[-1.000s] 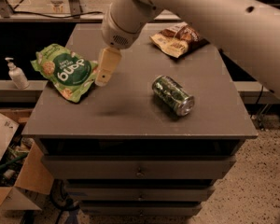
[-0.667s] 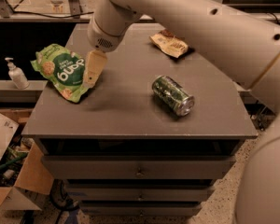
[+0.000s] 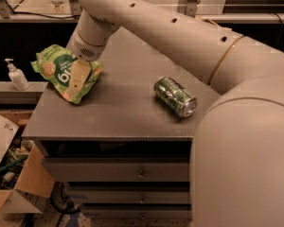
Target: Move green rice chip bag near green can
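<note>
The green rice chip bag [image 3: 57,69] lies crumpled at the left end of the grey cabinet top [image 3: 123,117]. My gripper [image 3: 78,78] has come down from the upper right and sits right over the bag's middle, covering part of its dark green centre. The green can [image 3: 175,96] lies on its side to the right of the top's middle, about a bag's length from the bag. My arm [image 3: 180,37] sweeps across the back of the cabinet and fills the right side of the view.
The cabinet has drawers [image 3: 142,169] below its front edge. A white pump bottle [image 3: 16,74] stands on a ledge to the left. Open cardboard boxes [image 3: 9,174] with clutter sit on the floor at lower left.
My gripper has moved left from beside the bag to over its middle. The arm now covers the back right of the top, hiding the brown snack bag. The can has not moved.
</note>
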Controlling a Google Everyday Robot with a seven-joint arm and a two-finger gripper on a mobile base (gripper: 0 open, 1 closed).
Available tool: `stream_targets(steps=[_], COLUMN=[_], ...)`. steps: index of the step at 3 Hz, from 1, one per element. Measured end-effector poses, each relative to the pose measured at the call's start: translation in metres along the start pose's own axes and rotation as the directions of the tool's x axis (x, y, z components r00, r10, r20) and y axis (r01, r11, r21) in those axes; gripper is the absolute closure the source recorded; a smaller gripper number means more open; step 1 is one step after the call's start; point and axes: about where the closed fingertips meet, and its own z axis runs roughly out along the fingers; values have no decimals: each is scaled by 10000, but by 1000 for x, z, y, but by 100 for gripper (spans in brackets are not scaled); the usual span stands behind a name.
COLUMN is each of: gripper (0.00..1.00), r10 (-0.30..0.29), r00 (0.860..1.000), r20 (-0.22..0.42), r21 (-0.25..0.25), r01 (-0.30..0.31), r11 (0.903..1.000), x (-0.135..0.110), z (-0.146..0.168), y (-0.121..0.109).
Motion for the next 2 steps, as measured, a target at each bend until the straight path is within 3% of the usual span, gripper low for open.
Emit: stream_targets(steps=[1,2], gripper=[0,16], r10=[49,-11], r00=[10000,10000], r20=[-40,-67], r21=[-330,-407], r01=[-50,8], r11=[9994,9992], x=[-9,-18], z=[25,35], y=[0,-2])
